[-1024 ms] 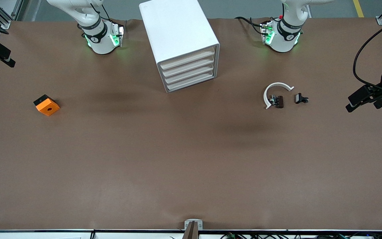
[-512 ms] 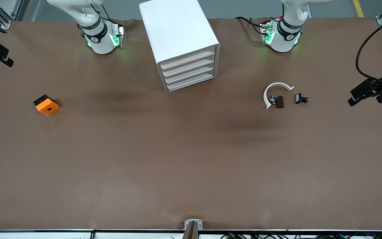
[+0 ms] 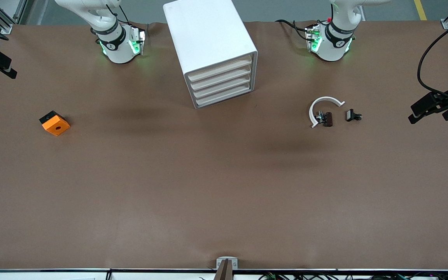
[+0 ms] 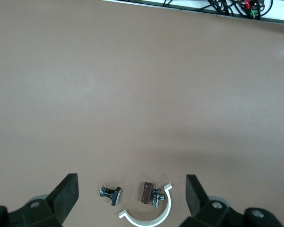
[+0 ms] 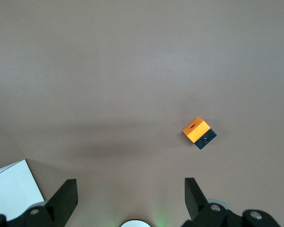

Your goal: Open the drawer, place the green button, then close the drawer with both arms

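Above the table (image 3: 224, 186), both grippers' jaws wide open, empty; drawers shut.

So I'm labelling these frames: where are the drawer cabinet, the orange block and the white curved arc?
Drawer cabinet (image 3: 208, 33), front view, its white top.
Orange block (image 3: 56, 125), front view, its orange face.
White curved arc (image 3: 325, 100), front view, top of the curve.

From high across the tabletop (image 3: 224, 186) we face the cabinet (image 3: 212, 50). Both wrist cameras look down from well above; our right shares the cabinet's corner (image 5: 12, 191) with the front view.
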Controlling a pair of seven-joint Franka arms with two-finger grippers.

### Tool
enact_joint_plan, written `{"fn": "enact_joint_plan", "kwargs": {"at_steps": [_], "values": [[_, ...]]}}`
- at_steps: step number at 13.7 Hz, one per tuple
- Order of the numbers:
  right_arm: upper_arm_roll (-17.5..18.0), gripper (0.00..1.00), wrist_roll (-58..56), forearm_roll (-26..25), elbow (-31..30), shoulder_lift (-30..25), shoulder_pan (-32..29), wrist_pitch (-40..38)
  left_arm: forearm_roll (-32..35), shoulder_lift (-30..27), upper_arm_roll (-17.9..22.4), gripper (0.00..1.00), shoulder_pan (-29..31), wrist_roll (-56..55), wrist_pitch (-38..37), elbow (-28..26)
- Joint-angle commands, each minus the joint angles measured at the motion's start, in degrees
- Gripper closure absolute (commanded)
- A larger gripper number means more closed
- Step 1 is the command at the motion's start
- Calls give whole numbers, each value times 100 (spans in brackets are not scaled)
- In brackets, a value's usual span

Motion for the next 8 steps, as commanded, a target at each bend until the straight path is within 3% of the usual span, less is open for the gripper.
{"fn": "enact_joint_plan", "kwargs": {"at_steps": [1, 8], "values": [[-14, 0, 92, 54, 138, 99, 27, -72, 129, 0, -3, 0, -15, 93, -94, 58], [-14, 0, 101, 55, 173, 204, 27, -80, 129, 0, -3, 0, -33, 93, -94, 58]]}}
